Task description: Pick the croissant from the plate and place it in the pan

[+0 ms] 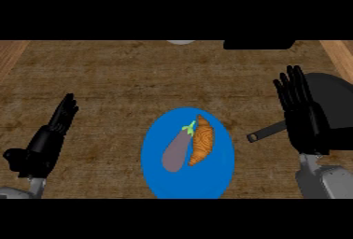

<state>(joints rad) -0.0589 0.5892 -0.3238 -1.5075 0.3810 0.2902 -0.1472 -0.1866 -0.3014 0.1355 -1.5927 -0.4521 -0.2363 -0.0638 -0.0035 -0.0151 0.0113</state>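
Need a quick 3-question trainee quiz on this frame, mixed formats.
1. True or false: the croissant lies on the blue plate.
2. What lies beside it on that plate? A) eggplant B) banana C) spoon
3. Fill in: the pan, partly hidden by the right hand, sits on the robot's ___ side.
Key: 1 true; 2 A; 3 right.
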